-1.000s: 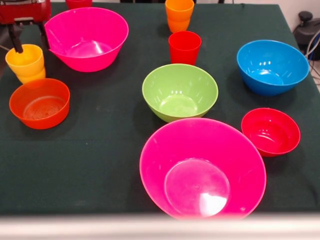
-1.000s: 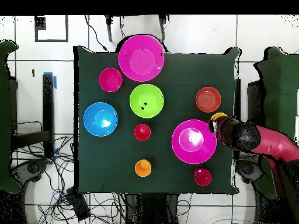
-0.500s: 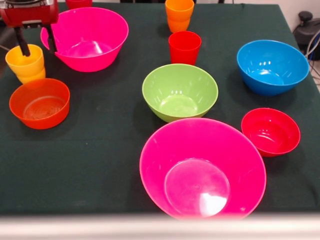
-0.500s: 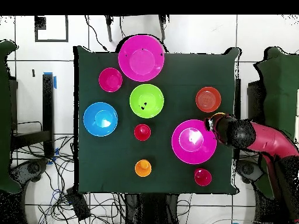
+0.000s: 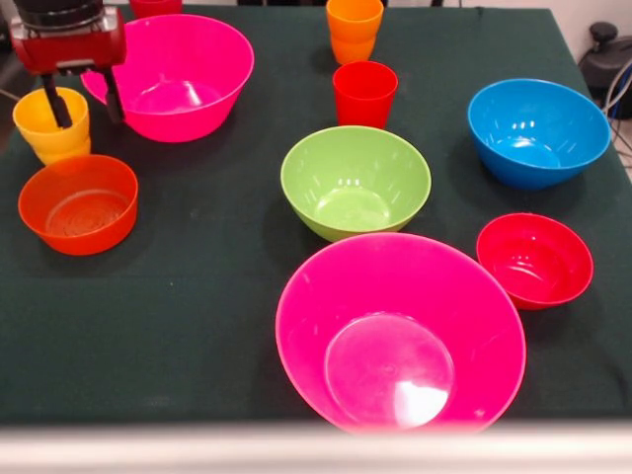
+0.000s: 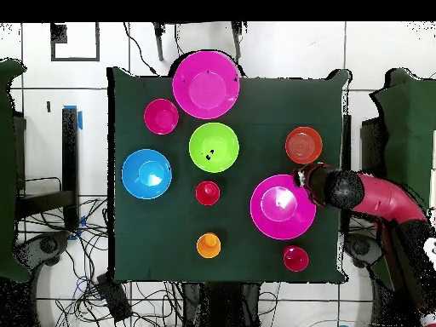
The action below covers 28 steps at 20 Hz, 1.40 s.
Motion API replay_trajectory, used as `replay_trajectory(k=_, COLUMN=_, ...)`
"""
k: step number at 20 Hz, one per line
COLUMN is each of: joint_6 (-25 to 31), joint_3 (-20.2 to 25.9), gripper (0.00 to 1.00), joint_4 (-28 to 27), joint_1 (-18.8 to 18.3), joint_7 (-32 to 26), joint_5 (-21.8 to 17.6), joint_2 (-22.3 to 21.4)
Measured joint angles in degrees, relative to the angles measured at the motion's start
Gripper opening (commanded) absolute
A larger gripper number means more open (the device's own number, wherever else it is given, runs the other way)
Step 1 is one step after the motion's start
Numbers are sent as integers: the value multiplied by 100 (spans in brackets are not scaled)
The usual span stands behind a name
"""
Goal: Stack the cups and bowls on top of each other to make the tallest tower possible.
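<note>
Hand (image 5: pixel 86 105) moved lower, spread wide; yellow cup (image 5: pixel 51 124) partly between fingers, one finger inside.

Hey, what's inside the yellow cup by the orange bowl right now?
One finger of the tool dips inside the yellow cup; the other is outside. The cup's bottom is hidden.

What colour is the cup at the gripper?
Yellow: the cup at the gripper, best in the front view.

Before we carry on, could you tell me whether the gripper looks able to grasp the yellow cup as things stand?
Probably yes: the open gripper hangs right at the yellow cup, one finger inside its mouth.
</note>
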Motion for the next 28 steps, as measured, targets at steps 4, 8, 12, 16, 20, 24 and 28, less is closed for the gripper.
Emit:
replay_trajectory(k=4, joint_6=1, joint_3=-87, gripper=0, joint_4=-110, joint_1=156, joint_7=0, joint_5=-2, joint_2=184)
replay_trajectory(k=8, joint_6=-1, joint_3=-109, gripper=0, joint_4=-120, joint_1=227, joint_7=0, joint_5=-2, joint_2=231)
replay_trajectory(k=12, joint_6=0, joint_3=-114, gripper=0, joint_4=-123, joint_1=245, joint_7=0, joint_5=-2, joint_2=181)
replay_trajectory(k=16, joint_6=0, joint_3=-131, gripper=0, joint_4=-123, joint_1=245, joint_7=0, joint_5=-2, joint_2=115)
replay_trajectory(k=20, joint_6=0, joint_3=-149, gripper=0, joint_4=-121, joint_1=242, joint_7=0, joint_5=-2, joint_2=42)
replay_trajectory(k=24, joint_6=13, joint_3=-154, gripper=0, joint_4=-104, joint_1=238, joint_7=0, joint_5=0, joint_2=-105)
replay_trajectory(k=28, joint_6=96, joint_3=-154, gripper=0, joint_4=-67, joint_1=238, joint_7=0, joint_5=33, joint_2=-346)
